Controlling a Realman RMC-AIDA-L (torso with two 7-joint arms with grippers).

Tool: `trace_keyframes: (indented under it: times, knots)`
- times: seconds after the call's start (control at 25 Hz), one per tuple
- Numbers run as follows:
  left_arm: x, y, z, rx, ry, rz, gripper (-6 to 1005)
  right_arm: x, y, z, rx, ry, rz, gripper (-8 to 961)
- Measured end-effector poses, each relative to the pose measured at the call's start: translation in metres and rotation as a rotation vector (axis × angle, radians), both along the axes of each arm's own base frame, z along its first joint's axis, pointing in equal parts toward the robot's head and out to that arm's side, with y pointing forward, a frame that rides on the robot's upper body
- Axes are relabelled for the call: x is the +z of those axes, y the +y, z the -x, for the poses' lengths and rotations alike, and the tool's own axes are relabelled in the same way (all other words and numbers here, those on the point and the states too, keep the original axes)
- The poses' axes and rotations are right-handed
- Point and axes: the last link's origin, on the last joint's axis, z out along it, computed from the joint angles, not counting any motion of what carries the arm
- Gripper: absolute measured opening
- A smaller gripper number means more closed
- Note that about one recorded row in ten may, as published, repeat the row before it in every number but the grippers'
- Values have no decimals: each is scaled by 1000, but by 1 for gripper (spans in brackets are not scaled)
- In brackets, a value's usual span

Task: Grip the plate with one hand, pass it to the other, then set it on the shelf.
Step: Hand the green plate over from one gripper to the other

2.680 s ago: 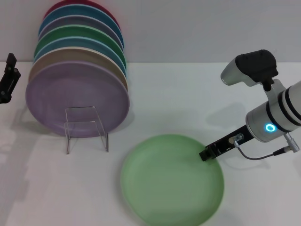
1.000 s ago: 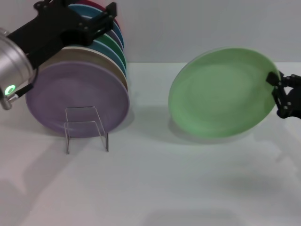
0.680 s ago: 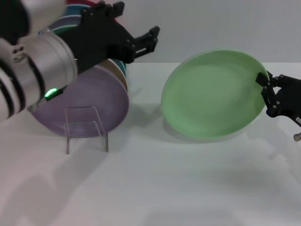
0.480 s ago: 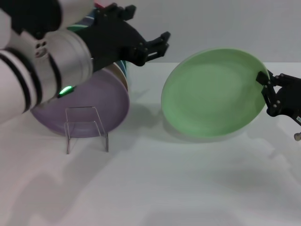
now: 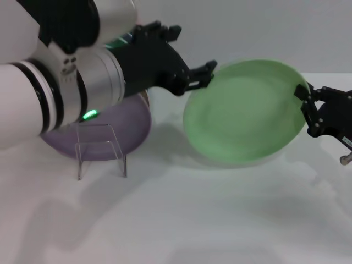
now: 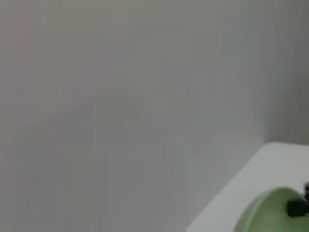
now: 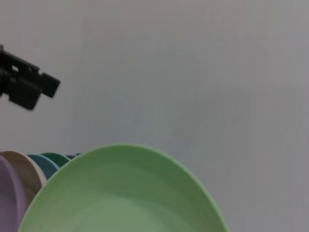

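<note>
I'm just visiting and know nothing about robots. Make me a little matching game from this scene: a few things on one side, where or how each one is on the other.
Things:
1. plate
2. left hand
3. right hand
4. shelf

States:
a. clear, standing on the table in front of the lavender plate
b. open, its fingertips at the plate's upper left edge
c. held tilted up off the table
d. clamped on the plate's right edge

Pairs: 1-c, 2-b, 3-d, 4-a
</note>
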Motion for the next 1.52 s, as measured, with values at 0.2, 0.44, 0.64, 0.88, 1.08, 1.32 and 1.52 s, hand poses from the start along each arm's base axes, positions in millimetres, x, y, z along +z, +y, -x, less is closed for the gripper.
trace_keyframes:
  times: [0.2,0.44,0.64,0.88,1.08,1.32,1.52]
  knots:
    - [-15,-6,1,-38,40,28,767,-2,0,4,17,6,10,35]
    - [-28,-7,3,-76,71,29,750,-7,-5,11,60,40,44,36]
    - [-34,-6,6,-77,76,29,736,-7,-11,12,79,64,51,36]
    - [-37,-4,11,-66,82,33,719,-8,-14,11,79,73,59,36]
    - [-39,-5,11,-73,85,29,705,-9,-16,12,84,83,64,36]
    - [-36,-4,11,-79,54,-15,688,-8,-19,11,86,93,62,37]
    - [-37,-4,10,-81,55,-6,452,-6,-19,11,77,117,75,37]
